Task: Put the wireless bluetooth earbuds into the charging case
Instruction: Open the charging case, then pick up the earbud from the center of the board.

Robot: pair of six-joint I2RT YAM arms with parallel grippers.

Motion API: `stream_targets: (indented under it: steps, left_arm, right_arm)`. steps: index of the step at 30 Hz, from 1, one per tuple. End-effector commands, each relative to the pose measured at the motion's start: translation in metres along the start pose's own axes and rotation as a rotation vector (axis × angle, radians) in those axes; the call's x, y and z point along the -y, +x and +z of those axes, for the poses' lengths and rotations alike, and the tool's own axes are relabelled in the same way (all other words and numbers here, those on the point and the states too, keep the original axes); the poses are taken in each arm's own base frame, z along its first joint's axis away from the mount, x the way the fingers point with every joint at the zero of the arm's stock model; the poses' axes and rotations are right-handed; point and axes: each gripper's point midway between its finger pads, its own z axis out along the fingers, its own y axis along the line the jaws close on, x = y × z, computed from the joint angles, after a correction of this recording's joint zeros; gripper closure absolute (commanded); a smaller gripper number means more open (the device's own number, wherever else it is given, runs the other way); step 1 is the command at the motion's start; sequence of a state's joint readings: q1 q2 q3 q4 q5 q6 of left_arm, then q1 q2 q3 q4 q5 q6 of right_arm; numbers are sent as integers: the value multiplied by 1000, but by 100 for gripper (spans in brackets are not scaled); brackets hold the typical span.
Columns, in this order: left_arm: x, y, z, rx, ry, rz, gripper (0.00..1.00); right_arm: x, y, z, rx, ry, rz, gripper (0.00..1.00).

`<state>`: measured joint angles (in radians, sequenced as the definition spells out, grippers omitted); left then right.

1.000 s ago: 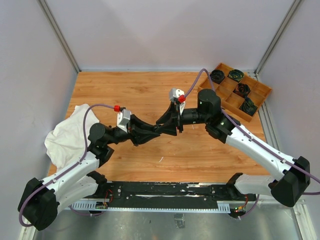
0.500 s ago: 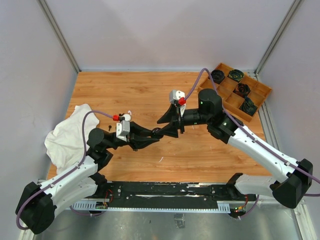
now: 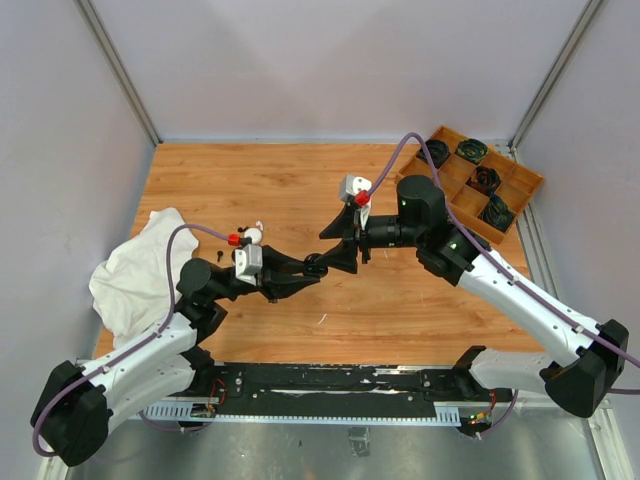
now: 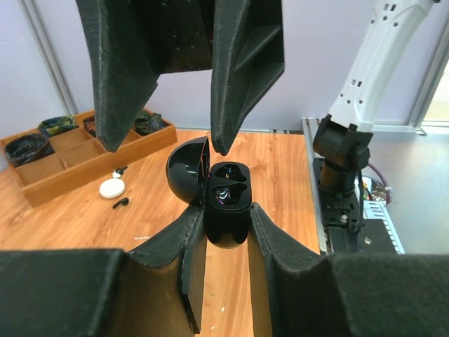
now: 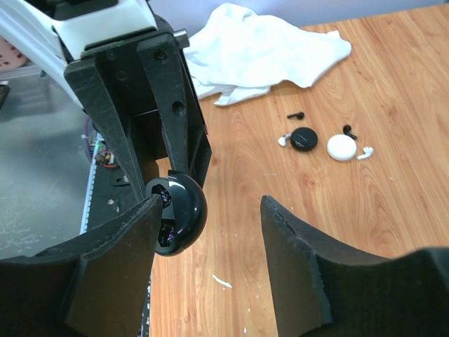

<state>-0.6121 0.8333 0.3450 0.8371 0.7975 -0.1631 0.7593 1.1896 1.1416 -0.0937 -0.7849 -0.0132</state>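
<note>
Inside the left claw (image 4: 224, 223) sits the open charging case (image 4: 226, 191); right claw (image 5: 210, 207) gapes alongside.

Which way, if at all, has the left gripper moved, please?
None really: the left gripper has barely moved, staying over the middle of the table.

Crumpled white cloth (image 3: 130, 270) on wooden table (image 3: 300, 180), left; compartmented wooden tray (image 3: 462, 198), far-right corner

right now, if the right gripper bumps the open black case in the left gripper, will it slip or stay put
Probably slippery: the black case is glossy and rounded, pinched only at its sides by the left gripper, so it could pivot. Its lid stands open on a hinge and would likely swing. Small, so probably light.
</note>
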Motion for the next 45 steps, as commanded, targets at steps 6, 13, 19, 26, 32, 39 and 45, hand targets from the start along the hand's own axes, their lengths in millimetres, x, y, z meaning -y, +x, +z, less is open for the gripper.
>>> stream_targets:
  steps: [6, 13, 19, 26, 32, 39, 45]
  left_arm:
    - [-12, 19, -7, 64, -93, 28, 100]
    - [-24, 35, -8, 73, -141, 45, 100]
    - [-32, 41, -7, 60, -166, 57, 100]
    - [-47, 54, -10, 28, -236, 45, 100]
    - [-53, 72, -13, -15, -247, 3, 100]
    - [-54, 86, -16, -59, -262, -20, 100]
    - [-54, 89, -16, -74, -258, -24, 100]
  right_arm:
    - [57, 27, -40, -140, 347, 61, 35]
    - [113, 93, -86, -313, 629, 233, 34]
    - [155, 144, -115, -410, 774, 377, 34]
    - [205, 192, -137, -505, 888, 529, 31]
    - [243, 236, -148, -563, 947, 659, 31]
    - [274, 261, -155, -569, 973, 711, 31]
    - [286, 276, -154, -582, 964, 729, 31]
